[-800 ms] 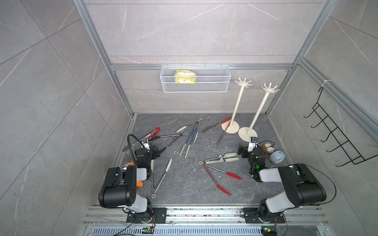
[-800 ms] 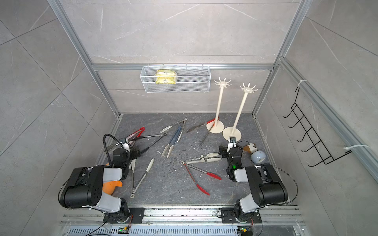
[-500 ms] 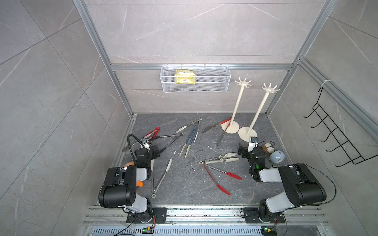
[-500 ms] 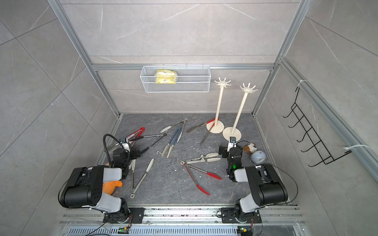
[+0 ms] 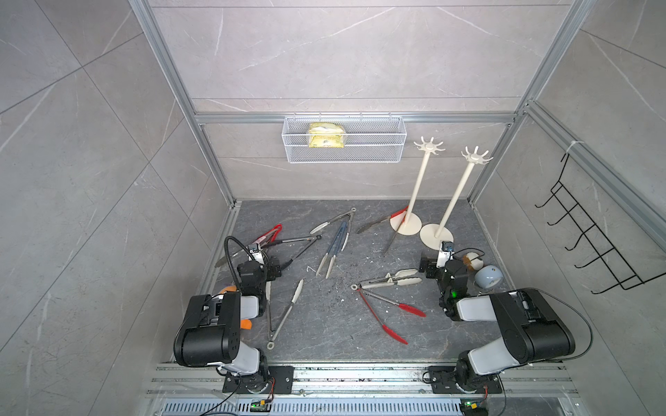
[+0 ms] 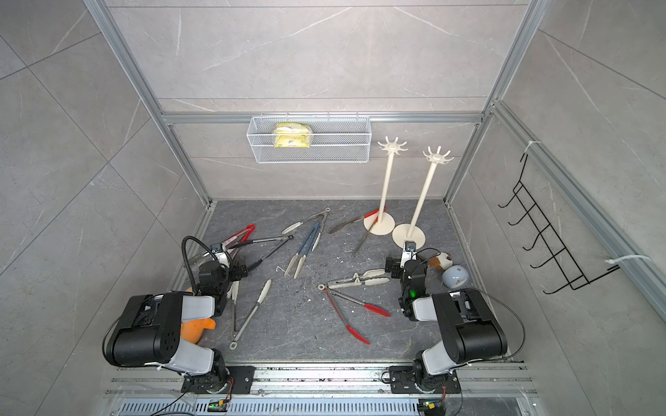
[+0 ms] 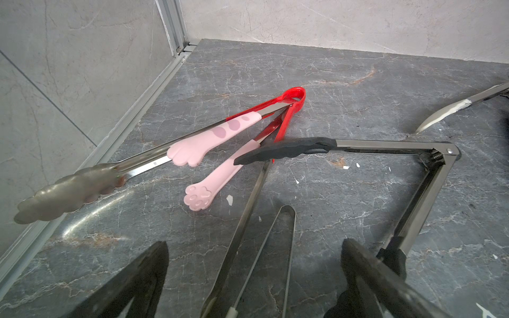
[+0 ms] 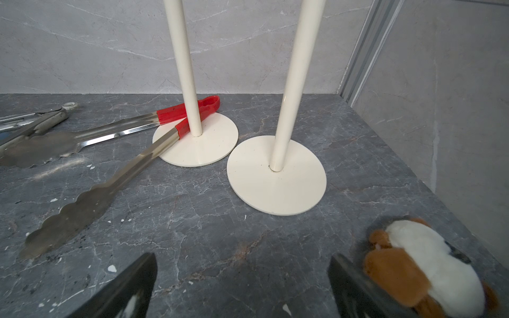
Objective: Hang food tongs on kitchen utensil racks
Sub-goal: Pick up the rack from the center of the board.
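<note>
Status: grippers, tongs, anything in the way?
Left gripper open, empty. Right gripper open, empty. Tongs all down, racks bare. Red-handled tongs straddle one rack pole.

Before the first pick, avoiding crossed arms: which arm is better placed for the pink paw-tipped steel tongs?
Left: the open left gripper faces those pink paw-tipped steel tongs nearby; the right gripper faces the cream racks.

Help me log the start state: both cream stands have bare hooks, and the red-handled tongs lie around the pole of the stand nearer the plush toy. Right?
Not quite: the red-handled tongs lie around the pole of the farther stand, not the nearer stand by the plush toy; the right wrist view shows it. Hooks on both are bare.
</note>
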